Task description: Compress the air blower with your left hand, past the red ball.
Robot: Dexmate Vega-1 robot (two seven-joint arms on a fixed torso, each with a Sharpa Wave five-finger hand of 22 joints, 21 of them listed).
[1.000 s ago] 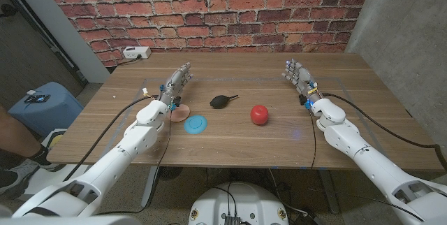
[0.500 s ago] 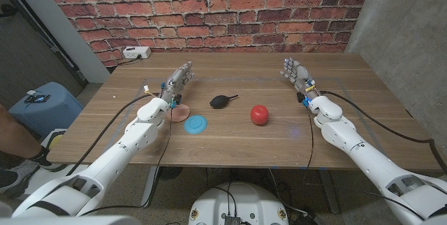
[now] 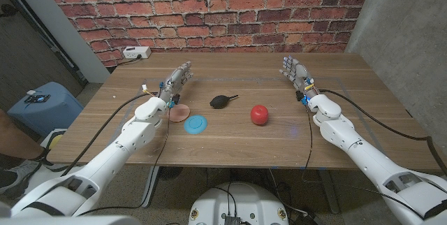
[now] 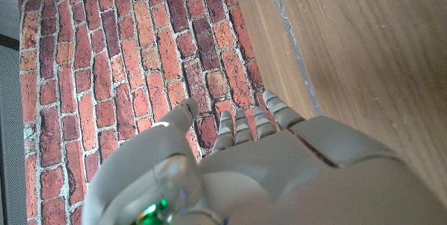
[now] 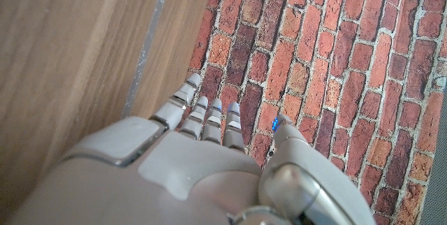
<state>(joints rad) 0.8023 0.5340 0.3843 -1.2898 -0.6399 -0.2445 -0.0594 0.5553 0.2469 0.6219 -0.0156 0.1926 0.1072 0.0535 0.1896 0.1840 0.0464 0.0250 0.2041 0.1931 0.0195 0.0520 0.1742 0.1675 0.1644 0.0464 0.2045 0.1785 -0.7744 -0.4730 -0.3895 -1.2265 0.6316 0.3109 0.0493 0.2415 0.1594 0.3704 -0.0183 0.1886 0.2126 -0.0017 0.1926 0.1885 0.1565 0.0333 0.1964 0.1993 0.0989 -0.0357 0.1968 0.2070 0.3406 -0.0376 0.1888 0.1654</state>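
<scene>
The black air blower [image 3: 221, 100] lies on the table's middle, its nozzle pointing right and away. A red ball [image 3: 260, 114] sits to its right, nearer the front. My left hand [image 3: 178, 80] stands at the left of the blower, fingers stretched toward the wall and apart, holding nothing; its back [image 4: 265, 176] shows in the left wrist view against the brick wall. My right hand [image 3: 295, 73] is raised at the right, beyond the ball, fingers apart and empty; its back [image 5: 202, 162] shows in the right wrist view.
A blue disc [image 3: 197, 123] and a tan disc [image 3: 181, 111] lie just in front of my left hand. A white power strip [image 3: 137, 53] sits at the table's far left corner. The brick wall [image 3: 209, 8] stands behind. A blue container [image 3: 42, 106] is on the floor at the left.
Both hands have shifted only slightly; the right hand has crept a little toward the wall. The blower, ball and discs have not moved.
</scene>
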